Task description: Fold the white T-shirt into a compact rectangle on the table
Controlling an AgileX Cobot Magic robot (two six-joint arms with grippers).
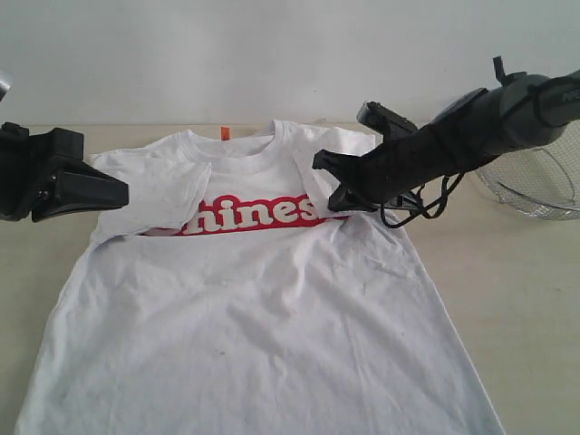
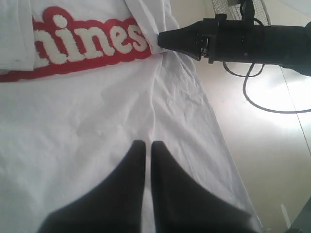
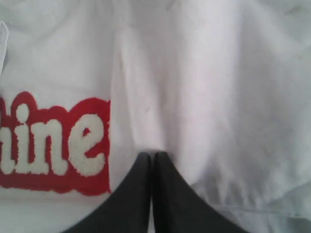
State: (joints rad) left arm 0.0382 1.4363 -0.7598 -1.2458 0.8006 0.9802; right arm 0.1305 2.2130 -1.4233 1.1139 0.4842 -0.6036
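Right, I saw the shirt (image 1: 254,299) flat on the table (image 1: 507,272), collar (image 1: 245,145) at 12 o'clock | my left gripper (image 2: 145,143) hung at its 9 o'clock, jaws together, empty | right gripper (image 3: 149,154) at the banner's (image 1: 258,216) 3 o'clock end, jaws together, touching a folded sleeve (image 2: 146,14).

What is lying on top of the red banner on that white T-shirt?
Both folded-in sleeves cover the red banner's ends; only "hines" shows, the remaining letters are hidden. The right gripper sits at one sleeve's edge.

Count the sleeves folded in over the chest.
2. One sleeve lies over the start of the red banner on the white T-shirt, at the exterior view's left; the other sleeve covers the banner's end, by the right gripper.
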